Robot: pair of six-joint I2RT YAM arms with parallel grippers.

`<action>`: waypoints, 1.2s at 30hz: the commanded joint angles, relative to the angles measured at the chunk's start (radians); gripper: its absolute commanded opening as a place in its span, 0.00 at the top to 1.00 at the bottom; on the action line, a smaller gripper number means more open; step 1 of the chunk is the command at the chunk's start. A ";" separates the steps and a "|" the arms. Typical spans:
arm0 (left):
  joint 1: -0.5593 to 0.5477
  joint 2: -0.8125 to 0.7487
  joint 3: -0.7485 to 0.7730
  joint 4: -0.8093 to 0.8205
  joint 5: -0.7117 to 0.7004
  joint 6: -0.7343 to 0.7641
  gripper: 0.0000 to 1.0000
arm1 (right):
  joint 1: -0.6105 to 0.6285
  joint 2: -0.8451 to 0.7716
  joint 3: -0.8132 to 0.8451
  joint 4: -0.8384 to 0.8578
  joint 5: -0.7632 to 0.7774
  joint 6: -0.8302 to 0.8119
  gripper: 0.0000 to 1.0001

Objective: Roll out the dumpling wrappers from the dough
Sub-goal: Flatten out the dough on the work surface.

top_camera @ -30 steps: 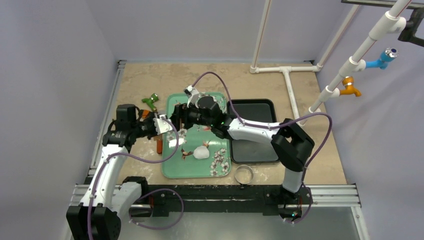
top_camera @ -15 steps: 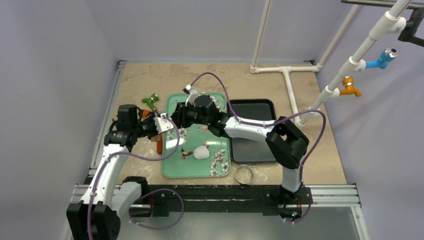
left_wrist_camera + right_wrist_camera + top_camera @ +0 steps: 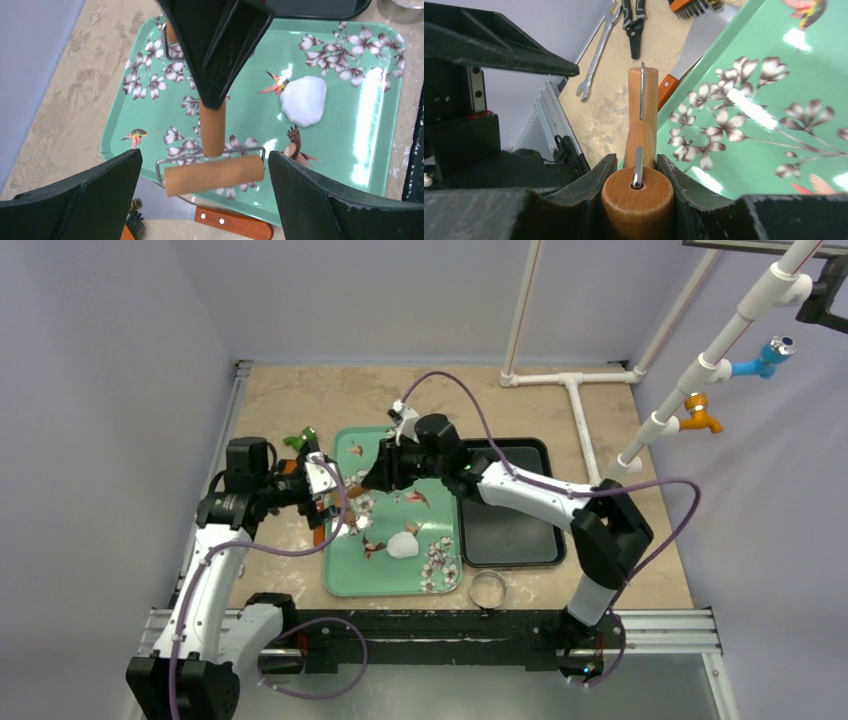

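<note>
The dough (image 3: 402, 545) (image 3: 303, 99) is a small white lump lying on the green flowered tray (image 3: 390, 578) (image 3: 250, 112). No dumpling wrappers are in view. A wooden roller (image 3: 214, 174) (image 3: 637, 197) hangs above the tray's left edge. My right gripper (image 3: 376, 480) (image 3: 637, 186) is shut on it, one finger against each side of the wood. My left gripper (image 3: 333, 502) (image 3: 205, 200) stands open just left of the roller, its fingers wide on either side and touching nothing.
A black tray (image 3: 505, 505) lies right of the green one, with a metal ring cutter (image 3: 487, 588) in front of it. A wooden-handled scraper (image 3: 232, 222) lies under the tray's left edge. Pliers (image 3: 634, 20), a wrench (image 3: 594, 55) and a brush (image 3: 689, 5) lie further left.
My left gripper has opened, let go of the roller and pulled back to the left. My right gripper has closed on the roller and drawn it right and toward the back.
</note>
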State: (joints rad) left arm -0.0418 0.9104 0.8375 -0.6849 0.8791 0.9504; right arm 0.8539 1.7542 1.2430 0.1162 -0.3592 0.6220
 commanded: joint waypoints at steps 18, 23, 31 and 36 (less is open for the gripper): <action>-0.011 0.121 -0.129 0.071 -0.343 -0.038 0.15 | -0.026 -0.140 0.080 -0.755 0.096 -0.315 1.00; -0.032 0.143 -0.178 0.132 -0.374 -0.015 0.16 | -0.024 -0.113 0.066 -0.734 0.202 -0.315 1.00; -0.041 0.184 -0.207 0.230 -0.431 -0.053 0.24 | 0.003 -0.093 0.015 -0.692 0.341 -0.310 1.00; -0.042 0.176 -0.222 0.231 -0.433 -0.054 0.27 | 0.007 -0.073 -0.035 -0.644 0.368 -0.300 1.00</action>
State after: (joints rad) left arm -0.0784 1.0992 0.6315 -0.4957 0.4522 0.9009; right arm 0.8684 1.6310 1.2724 -0.5743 -0.2001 0.3519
